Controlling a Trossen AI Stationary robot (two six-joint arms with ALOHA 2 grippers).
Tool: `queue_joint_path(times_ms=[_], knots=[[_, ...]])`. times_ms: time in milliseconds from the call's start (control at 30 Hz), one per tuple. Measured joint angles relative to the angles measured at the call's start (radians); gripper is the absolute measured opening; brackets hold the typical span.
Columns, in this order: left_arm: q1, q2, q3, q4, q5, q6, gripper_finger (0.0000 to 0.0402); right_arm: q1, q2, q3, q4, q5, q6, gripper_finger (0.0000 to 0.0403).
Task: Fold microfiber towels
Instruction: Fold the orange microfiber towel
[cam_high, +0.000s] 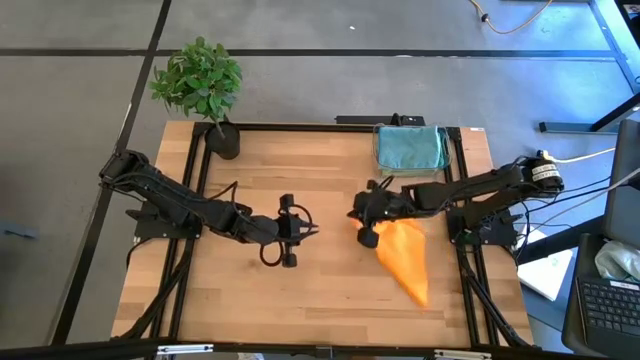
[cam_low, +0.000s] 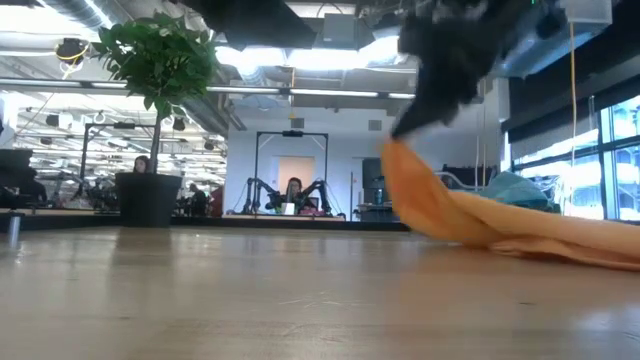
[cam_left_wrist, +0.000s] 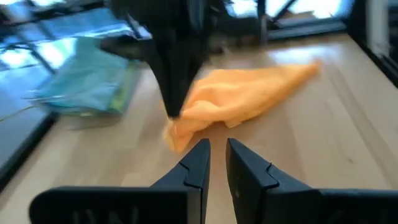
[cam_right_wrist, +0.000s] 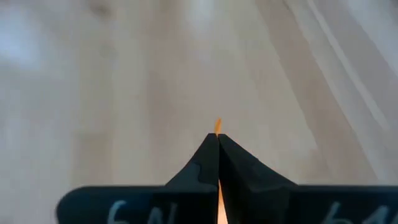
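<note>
We see the soft orange microfiber towel (cam_high: 405, 257) lying crumpled in a long cone shape on the right half of the light wooden table (cam_high: 250, 300), its narrow end trailing toward five o'clock from the table's middle and its wide end lifted. The right gripper (cam_high: 366, 222) pinches that wide end: in the right wrist view its two dark fingers (cam_right_wrist: 239, 168) are pressed together with only a thin orange sliver of cloth showing between them. In the low view the orange towel (cam_low: 470, 215) rises from the tabletop to a peak under the dark gripper and slopes down to rest flat on the wood farther along.

The left gripper (cam_high: 303, 231) hovers just left of the table's centre, pointing at three o'clock toward the right gripper, with a clear stretch of wood between them. Its fingers (cam_left_wrist: 193, 171) stand at a narrow gap and hold nothing.

At about one o'clock, near the table's far edge, a stack of folded towels (cam_high: 410, 147) sits with a teal one on top; in the left wrist view we can make out light blue and a lime green edge in that stack (cam_left_wrist: 93, 84).

A small potted green plant (cam_high: 200, 85) in a dark pot stands at the far left corner, around eleven o'clock.
</note>
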Motion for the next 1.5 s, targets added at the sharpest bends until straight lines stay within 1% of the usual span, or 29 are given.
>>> queue_joint_path(times_ms=[67,100,233,333,400,467,533,667,700,733,767,833,867,900,933,1000,1067,1100,1133,1233,1300,1400,1500], knots=[[-0.001,0.001,0.0,-0.024,0.044,0.011,0.0043,0.046,0.0,0.05,0.0,0.003,-0.038,0.0002],[-0.005,0.001,0.0,-0.032,0.047,0.011,0.0043,0.072,0.0,0.075,0.003,0.012,-0.05,0.0002],[-0.025,0.002,0.0,-0.038,0.047,0.01,0.0046,0.158,0.0,0.156,0.003,0.106,-0.106,0.0002],[-0.03,0.02,0.0,-0.034,0.045,0.001,0.006,0.201,0.0,0.2,0.003,0.187,-0.149,0.0001],[-0.026,0.03,0.0,-0.029,0.041,-0.018,0.0073,0.214,-0.001,0.215,0.004,0.192,-0.159,0.0001],[-0.016,0.04,0.0,-0.034,0.039,-0.021,0.0088,0.22,-0.001,0.217,-0.011,0.186,-0.142,0.0001],[-0.01,0.046,0.0,-0.042,0.037,-0.022,0.01,0.221,0.002,0.216,-0.064,0.173,-0.103,0.0004],[-0.012,0.047,0.0,-0.084,0.034,-0.004,0.0114,0.221,0.045,0.173,-0.138,0.178,-0.012,0.0034],[-0.012,0.047,0.0,-0.108,0.015,0.012,0.0115,0.221,0.064,0.153,-0.121,0.179,-0.01,0.0045],[-0.014,0.046,0.0,-0.141,-0.033,0.022,0.0115,0.22,0.083,0.132,-0.09,0.178,-0.01,0.0058],[-0.017,0.041,0.0,-0.182,-0.113,0.015,0.0114,0.216,0.105,0.111,-0.048,0.172,-0.012,0.0072],[-0.029,0.029,0.0,-0.267,-0.323,-0.068,0.011,0.211,0.161,0.079,0.079,0.153,-0.042,0.0101],[-0.033,0.022,0.0,-0.315,-0.402,-0.111,0.0108,0.209,0.191,0.067,0.15,0.134,-0.065,0.0116],[-0.038,0.014,0.0,-0.358,-0.437,-0.138,0.0107,0.207,0.222,0.064,0.213,0.119,-0.1,0.013],[-0.042,0.007,0.0,-0.382,-0.438,-0.152,0.0105,0.206,0.263,0.066,0.287,0.098,-0.138,0.0144],[-0.052,-0.014,0.0,-0.402,-0.38,-0.145,0.0102,0.206,0.337,0.09,0.371,0.076,-0.18,0.0168],[-0.063,-0.026,0.001,-0.394,-0.26,-0.097,0.0101,0.206,0.42,0.145,0.365,0.072,-0.196,0.0187],[-0.071,-0.03,0.001,-0.398,-0.221,-0.08,0.0101,0.206,0.458,0.177,0.339,0.071,-0.198,0.0194],[-0.08,-0.031,0.0,-0.398,-0.213,-0.075,0.0101,0.206,0.493,0.211,0.3,0.071,-0.203,0.02],[-0.1,-0.041,0.0,-0.403,-0.268,-0.071,0.01,0.206,0.582,0.323,0.159,0.088,-0.221,0.0205],[-0.109,-0.047,0.001,-0.396,-0.286,-0.071,0.01,0.206,0.629,0.386,0.071,0.148,-0.22,0.0202],[-0.123,-0.045,0.0,-0.401,-0.288,-0.071,0.01,0.206,0.678,0.443,0.001,0.222,-0.22,0.019],[-0.133,-0.046,0.0,-0.399,-0.302,-0.068,0.01,0.207,0.699,0.456,-0.006,0.24,-0.221,0.0174]])
